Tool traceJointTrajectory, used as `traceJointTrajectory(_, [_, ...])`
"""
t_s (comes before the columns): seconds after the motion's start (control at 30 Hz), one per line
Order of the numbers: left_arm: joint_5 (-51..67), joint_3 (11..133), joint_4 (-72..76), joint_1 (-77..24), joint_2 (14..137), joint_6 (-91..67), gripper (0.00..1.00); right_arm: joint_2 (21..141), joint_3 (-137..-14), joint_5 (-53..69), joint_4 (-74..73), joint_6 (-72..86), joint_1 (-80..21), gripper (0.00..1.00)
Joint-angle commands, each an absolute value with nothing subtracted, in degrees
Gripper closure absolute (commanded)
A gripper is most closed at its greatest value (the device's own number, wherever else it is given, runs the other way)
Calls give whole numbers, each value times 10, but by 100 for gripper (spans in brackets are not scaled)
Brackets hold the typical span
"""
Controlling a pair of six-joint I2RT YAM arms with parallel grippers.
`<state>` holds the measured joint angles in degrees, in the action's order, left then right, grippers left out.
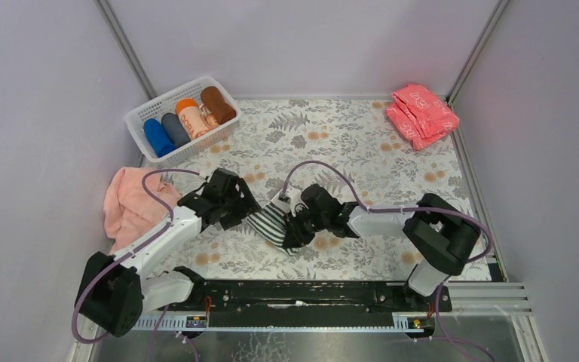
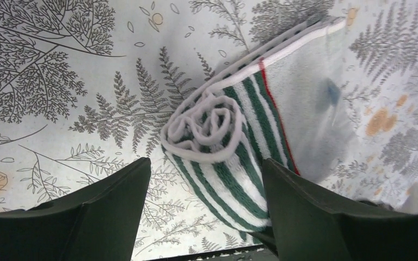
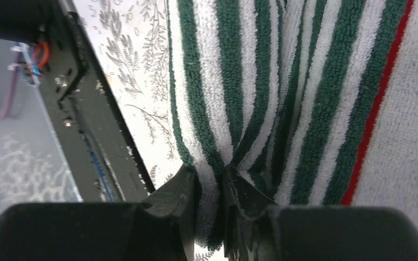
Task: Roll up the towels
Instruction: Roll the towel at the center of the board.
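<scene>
Mid-table (image 1: 362, 158), the half-rolled striped towel (image 1: 271, 224) may spring loose: the left gripper (image 2: 207, 174) stands open astride its spiral end, holding nothing. The roll lies flat, its long axis running between the arms, spiral facing left. The right gripper (image 3: 211, 179) pinches a fold of it.

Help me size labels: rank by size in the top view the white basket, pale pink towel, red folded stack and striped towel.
White basket
pale pink towel and red folded stack, too alike to rank
striped towel, partly covered
</scene>
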<state>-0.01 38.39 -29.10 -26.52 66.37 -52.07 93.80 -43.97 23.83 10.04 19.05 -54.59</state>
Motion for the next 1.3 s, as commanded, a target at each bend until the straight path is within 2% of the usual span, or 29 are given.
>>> traceJointTrajectory(0.0, [-1, 379, -300, -262, 624, -535, 24, 998, -394, 393, 149, 278, -513, 97])
traceJointTrajectory(0.3, [65, 344, -240, -269, 628, -554, 20, 1077, -345, 480, 295, 381, -455, 97])
traceJointTrajectory(0.63, [40, 337, -184, -275, 731, -554, 20, 1111, -340, 483, 314, 399, -443, 97])
traceJointTrajectory(0.73, [34, 335, -171, -276, 767, -550, 24, 1094, -344, 463, 281, 379, -443, 96])
traceJointTrajectory(0.9, [29, 324, -158, -278, 805, -543, 40, 1053, -353, 429, 225, 350, -443, 92])
traceJointTrajectory(1.0, [29, 321, -157, -279, 818, -537, 48, 1029, -363, 393, 177, 327, -450, 86])
traceJointTrajectory(1.1, [28, 321, -159, -282, 825, -531, 56, 987, -379, 337, 112, 294, -466, 76])
traceJointTrajectory(1.27, [28, 325, -167, -286, 835, -521, 66, 889, -409, 219, 13, 248, -506, 51])
